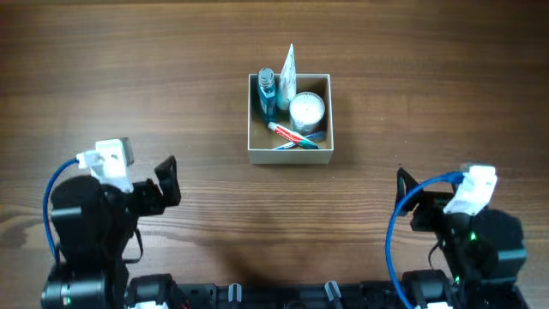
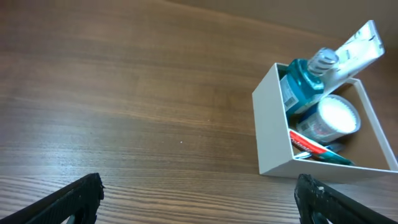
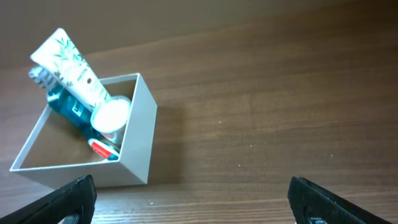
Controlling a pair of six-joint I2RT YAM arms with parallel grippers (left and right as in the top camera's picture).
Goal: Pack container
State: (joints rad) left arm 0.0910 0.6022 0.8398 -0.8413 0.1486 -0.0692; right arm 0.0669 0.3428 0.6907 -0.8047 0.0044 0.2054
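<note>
The container [image 1: 288, 154], a white-walled cardboard box with a tan inside, sits at the table's centre. It holds a blue bottle [image 1: 267, 93], a white tube [image 1: 287, 73], a round white jar [image 1: 307, 110] and a red-and-white toothpaste tube [image 1: 289, 132]. The box also shows in the left wrist view [image 2: 273, 130] and in the right wrist view [image 3: 138, 134]. My left gripper [image 1: 167, 182] is open and empty at the near left, away from the box; in its wrist view the fingers [image 2: 199, 199] are spread wide. My right gripper [image 1: 401, 190] is open and empty at the near right [image 3: 193, 199].
Bare wood table [image 1: 129, 77] surrounds the box on all sides. Both arm bases stand at the near edge.
</note>
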